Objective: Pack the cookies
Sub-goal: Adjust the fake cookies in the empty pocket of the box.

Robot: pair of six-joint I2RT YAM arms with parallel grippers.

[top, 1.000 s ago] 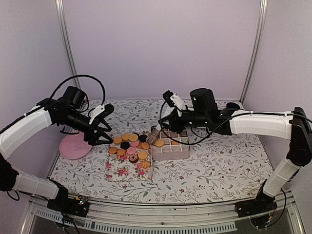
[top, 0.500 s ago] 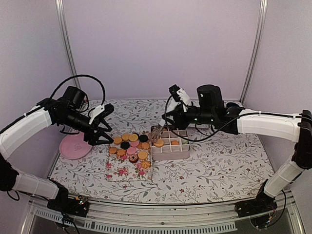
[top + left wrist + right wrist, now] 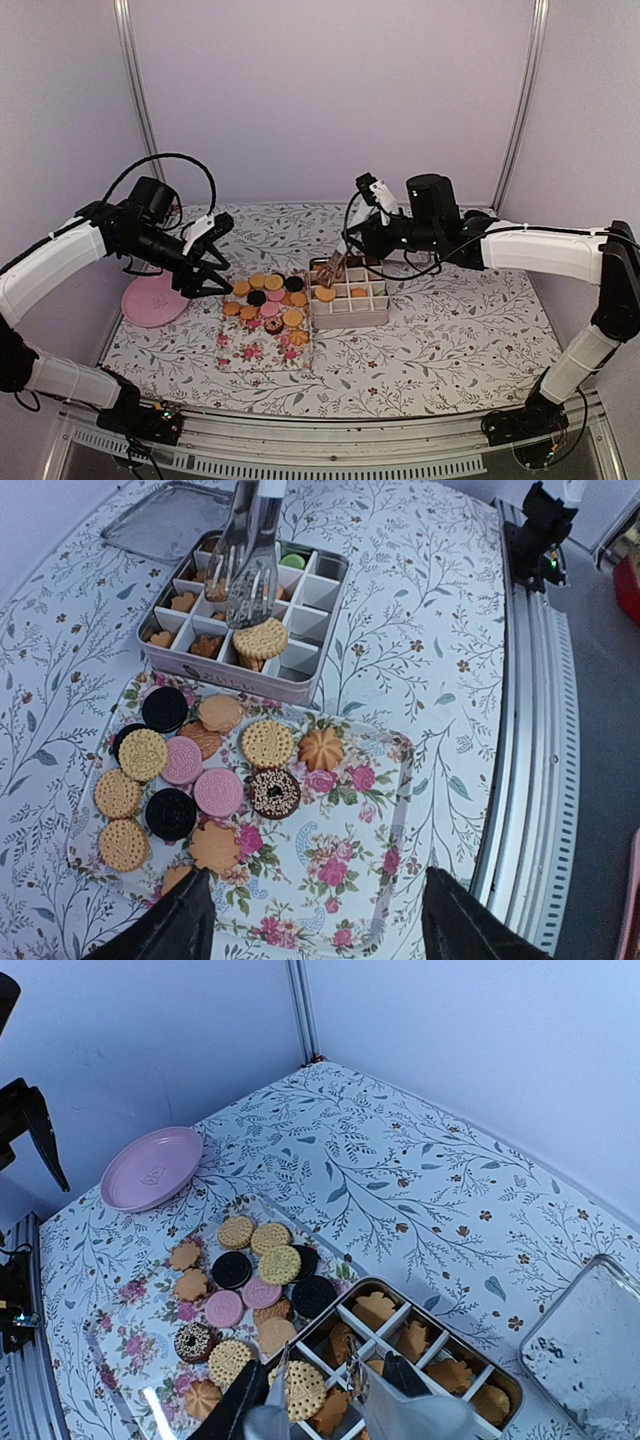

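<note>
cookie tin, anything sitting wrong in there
One round tan cookie seems to rest on top of the dividers of the tin, by its tray-side wall, instead of down in a cell like the others.

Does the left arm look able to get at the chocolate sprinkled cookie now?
Probably yes. The left gripper hangs open at the left edge of the tray. The chocolate sprinkled cookie lies uncovered, and the right gripper is away over the tin.

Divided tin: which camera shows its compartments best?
Left wrist: it looks down on the whole tin, every compartment open to view except those under the right gripper. Right wrist shows only part, cut off at the frame's bottom edge. Top external shows it small and slanted.
</note>
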